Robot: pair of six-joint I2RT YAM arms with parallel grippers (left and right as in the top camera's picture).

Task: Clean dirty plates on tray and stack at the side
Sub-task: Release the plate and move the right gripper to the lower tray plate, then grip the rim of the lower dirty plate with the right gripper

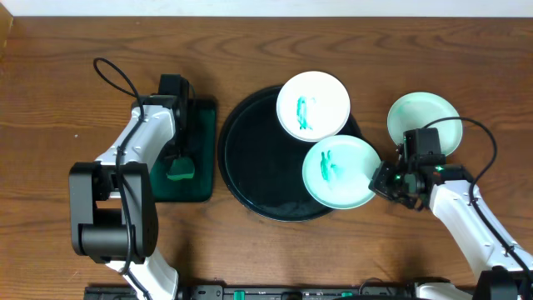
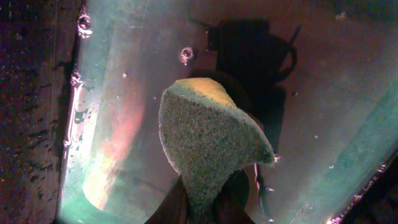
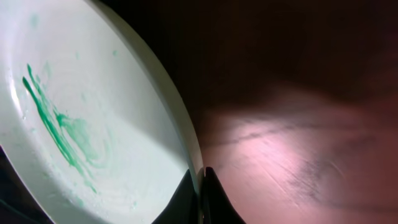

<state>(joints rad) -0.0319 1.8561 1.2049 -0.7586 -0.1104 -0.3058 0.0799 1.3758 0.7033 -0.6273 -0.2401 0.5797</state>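
1. The fingers (image 3: 185, 200) of the right gripper (image 3: 200, 186) are pinched together on the right rim of the lower plate (image 1: 340, 172). The left gripper (image 1: 178, 158) clamps a sponge (image 2: 205, 137) over the green tray (image 1: 205, 142).
2. The lower plate is white with teal streaks and overhangs the right rim of the black tray (image 1: 250, 167). The second plate (image 1: 313, 104), also smeared, sits on the tray's far edge.
3. The third plate (image 1: 422, 121), faintly teal, lies on the tabletop (image 1: 333, 258), partly covered by the right arm.
4. The two smeared plates touch, and the tray's left half shows bare black.

Overhead straight down on table (image 1: 50, 125), wrist views close, right shares plate (image 1: 346, 179)
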